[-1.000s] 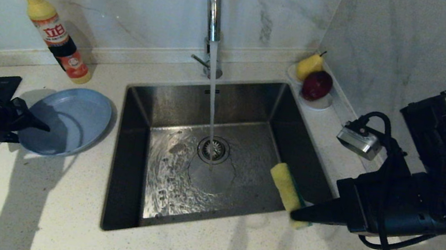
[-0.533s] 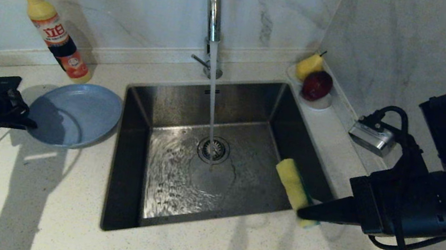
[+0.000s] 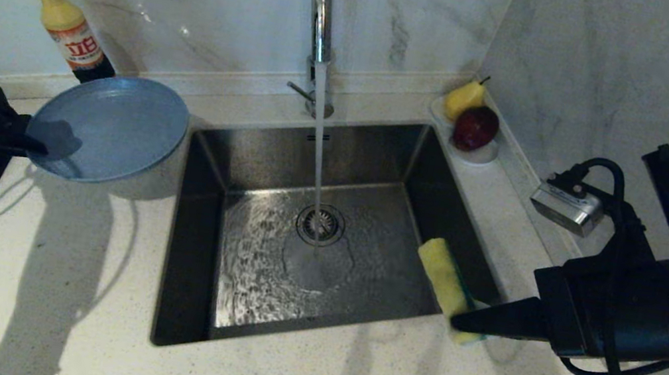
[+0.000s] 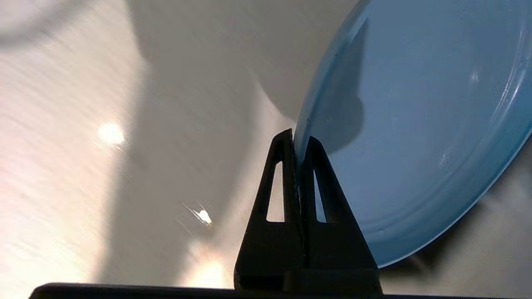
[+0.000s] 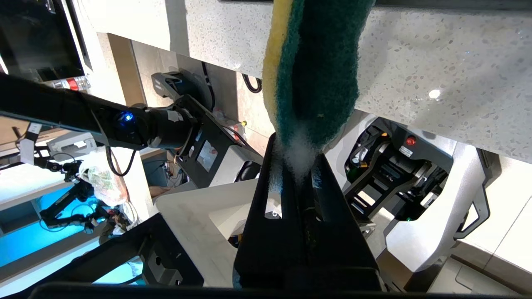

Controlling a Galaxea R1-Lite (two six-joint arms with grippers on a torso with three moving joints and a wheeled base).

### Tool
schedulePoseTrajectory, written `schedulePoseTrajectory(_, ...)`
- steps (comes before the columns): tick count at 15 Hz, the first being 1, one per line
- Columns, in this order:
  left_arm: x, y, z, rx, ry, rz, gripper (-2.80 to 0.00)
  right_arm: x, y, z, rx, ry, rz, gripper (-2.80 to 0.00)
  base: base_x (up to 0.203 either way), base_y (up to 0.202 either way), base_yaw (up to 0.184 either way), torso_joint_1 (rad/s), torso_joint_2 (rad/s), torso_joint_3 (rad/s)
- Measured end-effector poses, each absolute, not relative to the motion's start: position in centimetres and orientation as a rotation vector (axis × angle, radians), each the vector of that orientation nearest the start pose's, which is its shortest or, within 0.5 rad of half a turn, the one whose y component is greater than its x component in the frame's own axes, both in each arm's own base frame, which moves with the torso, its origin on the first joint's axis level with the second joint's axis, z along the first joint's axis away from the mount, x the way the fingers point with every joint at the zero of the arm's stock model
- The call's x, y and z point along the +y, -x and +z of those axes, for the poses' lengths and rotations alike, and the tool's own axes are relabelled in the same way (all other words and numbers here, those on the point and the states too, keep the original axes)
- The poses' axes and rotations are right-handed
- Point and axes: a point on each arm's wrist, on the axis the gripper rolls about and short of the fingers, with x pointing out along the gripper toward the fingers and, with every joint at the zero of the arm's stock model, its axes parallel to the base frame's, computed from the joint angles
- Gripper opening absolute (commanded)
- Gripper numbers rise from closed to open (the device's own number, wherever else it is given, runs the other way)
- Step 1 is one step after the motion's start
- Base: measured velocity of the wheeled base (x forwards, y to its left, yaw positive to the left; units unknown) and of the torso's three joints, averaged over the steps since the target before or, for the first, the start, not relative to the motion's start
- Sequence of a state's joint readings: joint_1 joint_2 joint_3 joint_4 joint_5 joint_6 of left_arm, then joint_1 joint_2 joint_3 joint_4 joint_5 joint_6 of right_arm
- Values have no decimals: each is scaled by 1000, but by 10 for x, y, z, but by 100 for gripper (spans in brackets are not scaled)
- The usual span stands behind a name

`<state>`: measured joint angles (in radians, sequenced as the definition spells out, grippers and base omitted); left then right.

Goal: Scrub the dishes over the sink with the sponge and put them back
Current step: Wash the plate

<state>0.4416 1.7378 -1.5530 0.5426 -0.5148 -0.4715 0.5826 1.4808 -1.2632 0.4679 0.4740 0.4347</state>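
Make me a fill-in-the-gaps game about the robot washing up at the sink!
1. The left tool pinches the rim of the grey-blue ____.
2. The right tool holds the yellow and green ____ at the sink's front right corner.
3. Water runs from the tap straight down to the round ____ in the sink's floor.
4. On the small white saucer at the back corner, a yellow pear sits beside a red ____.

Missing words: plate; sponge; drain; apple
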Motion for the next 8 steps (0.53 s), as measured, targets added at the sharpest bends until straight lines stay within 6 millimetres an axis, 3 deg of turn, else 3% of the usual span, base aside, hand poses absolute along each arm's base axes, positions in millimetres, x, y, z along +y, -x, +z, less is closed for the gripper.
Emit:
schedulePoseTrajectory(4,74,-282,287,695,762,-54,-280,137,-190,265,936,-332,821,-280,0,0,0,0,0,0)
schedulePoseTrajectory(8,15,-299,290,725,676,-103,-280,134,-186,266,930,-333,822,-280,0,0,0,0,0,0)
